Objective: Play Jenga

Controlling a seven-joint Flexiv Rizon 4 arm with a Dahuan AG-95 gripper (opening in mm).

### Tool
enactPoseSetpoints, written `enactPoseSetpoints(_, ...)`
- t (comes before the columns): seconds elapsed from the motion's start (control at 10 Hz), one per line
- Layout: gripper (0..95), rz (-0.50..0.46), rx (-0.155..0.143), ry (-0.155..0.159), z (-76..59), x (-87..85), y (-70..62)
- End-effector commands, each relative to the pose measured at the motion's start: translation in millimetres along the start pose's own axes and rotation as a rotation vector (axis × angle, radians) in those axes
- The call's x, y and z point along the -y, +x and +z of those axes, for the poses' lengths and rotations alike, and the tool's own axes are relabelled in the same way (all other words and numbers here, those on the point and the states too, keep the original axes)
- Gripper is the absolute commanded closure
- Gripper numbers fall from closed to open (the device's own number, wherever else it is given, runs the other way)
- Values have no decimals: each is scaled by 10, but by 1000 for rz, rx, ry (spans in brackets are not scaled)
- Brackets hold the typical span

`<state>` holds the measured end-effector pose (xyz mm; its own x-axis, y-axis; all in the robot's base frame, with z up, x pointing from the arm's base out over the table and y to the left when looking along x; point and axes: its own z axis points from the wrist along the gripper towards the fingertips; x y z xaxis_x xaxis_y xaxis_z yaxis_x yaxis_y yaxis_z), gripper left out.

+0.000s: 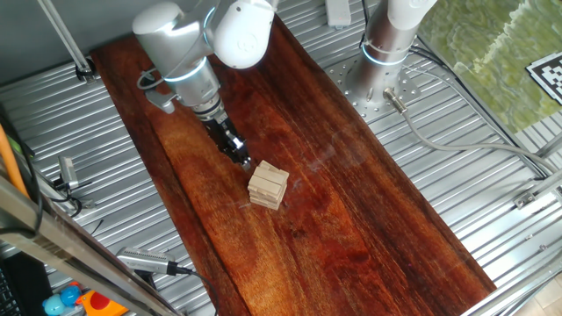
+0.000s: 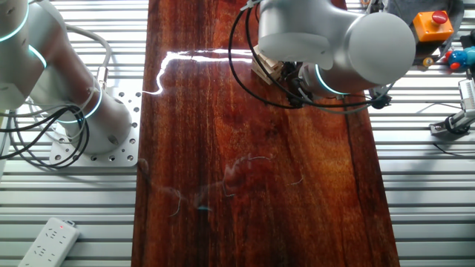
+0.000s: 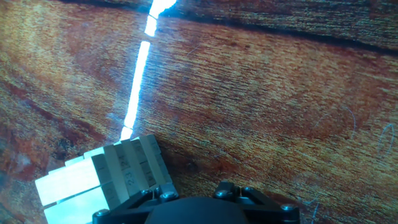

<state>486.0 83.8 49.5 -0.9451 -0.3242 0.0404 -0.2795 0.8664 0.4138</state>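
Observation:
The Jenga stack [image 1: 268, 186] is a small pile of pale wooden blocks in crossed layers on the dark wood board [image 1: 351, 219]. My gripper [image 1: 243, 161] points down at the board just left of the stack, its tip close to the stack's upper left corner. Its fingers are partly open with nothing between them. In the other fixed view the stack [image 2: 263, 65] is mostly hidden behind my arm. In the hand view the stack [image 3: 102, 180] lies at the lower left, and the gripper's two open fingers and dark base show at the bottom edge.
The board lies on a ribbed metal table [image 1: 457, 158]. A second robot base [image 1: 386, 53] stands at the back right with cables. Tools and a power strip [image 2: 48, 241] lie off the board's sides. An orange box with a red button [image 2: 432, 26] sits beyond the board.

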Motion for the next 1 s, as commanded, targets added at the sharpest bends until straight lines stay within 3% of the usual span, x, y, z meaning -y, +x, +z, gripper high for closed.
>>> enactPoseSetpoints(0.1, 570, 1, -1, -3, -3, 1, -1)
enactPoseSetpoints(0.6, 570, -6, -7, -1, -4, 1, -1)
enactPoseSetpoints(0.7, 570, 4, -3, -16, -4, 1, -1)
enactPoseSetpoints(1.0, 570, 26, 19, -101, -12, 7, -1)
